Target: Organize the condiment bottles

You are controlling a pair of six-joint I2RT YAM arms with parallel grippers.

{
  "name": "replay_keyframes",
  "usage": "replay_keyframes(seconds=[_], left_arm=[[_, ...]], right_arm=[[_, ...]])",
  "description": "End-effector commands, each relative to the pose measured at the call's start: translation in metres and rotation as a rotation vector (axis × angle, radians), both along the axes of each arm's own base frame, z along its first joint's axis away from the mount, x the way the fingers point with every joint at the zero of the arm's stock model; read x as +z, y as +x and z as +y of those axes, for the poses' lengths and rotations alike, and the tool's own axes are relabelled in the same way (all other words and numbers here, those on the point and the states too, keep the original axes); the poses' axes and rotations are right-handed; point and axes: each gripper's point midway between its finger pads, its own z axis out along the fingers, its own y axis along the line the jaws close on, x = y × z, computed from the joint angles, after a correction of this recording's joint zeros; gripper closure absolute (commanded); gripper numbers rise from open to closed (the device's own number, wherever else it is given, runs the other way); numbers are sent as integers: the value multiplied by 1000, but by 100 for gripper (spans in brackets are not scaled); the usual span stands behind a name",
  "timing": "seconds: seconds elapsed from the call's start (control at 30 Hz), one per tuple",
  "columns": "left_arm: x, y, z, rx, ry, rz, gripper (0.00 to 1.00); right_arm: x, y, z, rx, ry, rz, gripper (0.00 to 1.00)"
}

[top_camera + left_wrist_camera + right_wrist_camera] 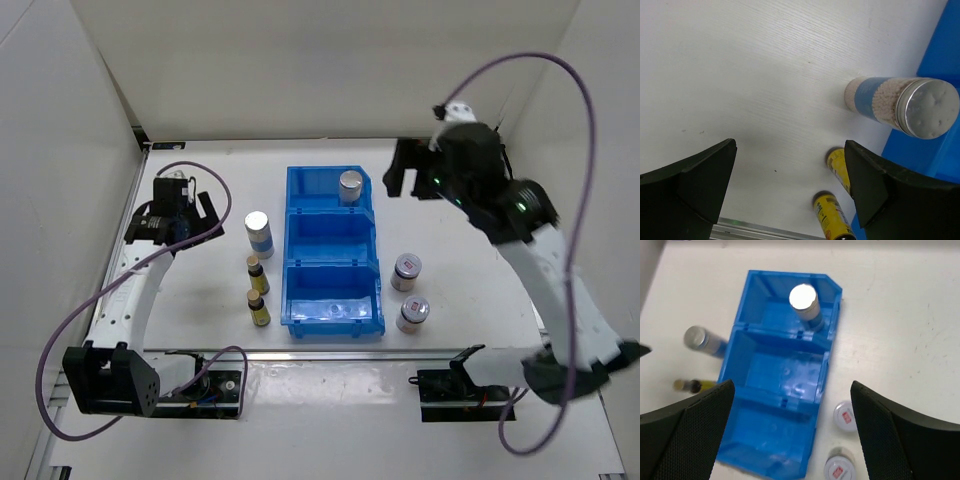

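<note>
White table [212, 275] is carrying blue bin [333, 250]. One shaker [350, 186] is standing in bin's far compartment. Second shaker [258, 232] & two amber bottles [256, 273] [259, 307] are standing just left of bin, two jars [407, 270] [412, 313] near its rt side. Left pincer [185, 212], well left of bin, & right pincer [405, 178], off bin's far-rt corner, are both gaping wide, gripping nothing.

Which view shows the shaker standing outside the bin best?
Left wrist: the shaker is close up, its silver cap, blue label and pale granules all clear. The top view shows it small, upright, just left of the bin. The right wrist shows it small and blurred near the frame's left edge.
</note>
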Motion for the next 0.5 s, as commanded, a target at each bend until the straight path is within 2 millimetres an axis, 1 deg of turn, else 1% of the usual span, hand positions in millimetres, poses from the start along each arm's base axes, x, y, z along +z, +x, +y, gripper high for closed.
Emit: replay_keyframes(seconds=[0.0, 0.03, 0.07, 0.1, 0.17, 0.2, 0.23, 0.27, 0.3, 0.33, 0.37, 0.4, 0.43, 0.47], left_arm=[[17, 0, 16, 81, 52, -77, 0], [13, -1, 16, 92, 44, -68, 0], [13, -1, 16, 92, 43, -68, 0], [13, -1, 10, 82, 12, -68, 0], [14, 2, -4, -8, -28, -77, 0], [16, 3, -21, -91, -89, -82, 0], [14, 1, -27, -131, -105, -88, 0], [19, 1, -36, -160, -107, -113, 0], [22, 0, -40, -166, -104, -122, 0], [33, 1, -44, -179, -94, -153, 0], [33, -1, -55, -195, -82, -154, 0], [39, 0, -61, -202, -82, -170, 0], [42, 1, -71, -228, -64, -173, 0], [42, 4, -77, -243, -59, -168, 0]], right_arm=[[-25, -36, -6, 8, 41, 85, 0], [-28, -44, -11, 4, 47, 90, 0], [-37, -52, -13, 14, 44, 109, 0], [-31, -64, -22, 16, 58, 87, 0], [-34, -78, -25, 48, 62, 88, 0], [-36, -86, -29, 56, 70, 83, 0], [-37, -90, -30, 72, 66, 79, 0], [-39, -94, -29, 103, 58, 78, 0], [-37, -96, -30, 109, 55, 66, 0], [-46, -99, -32, 108, 37, 95, 0], [-48, -99, -36, 103, 15, 93, 0], [-55, -97, -42, 80, -18, 100, 0], [-67, -96, -46, 63, -51, 132, 0], [-74, -93, -47, 51, -69, 148, 0]])
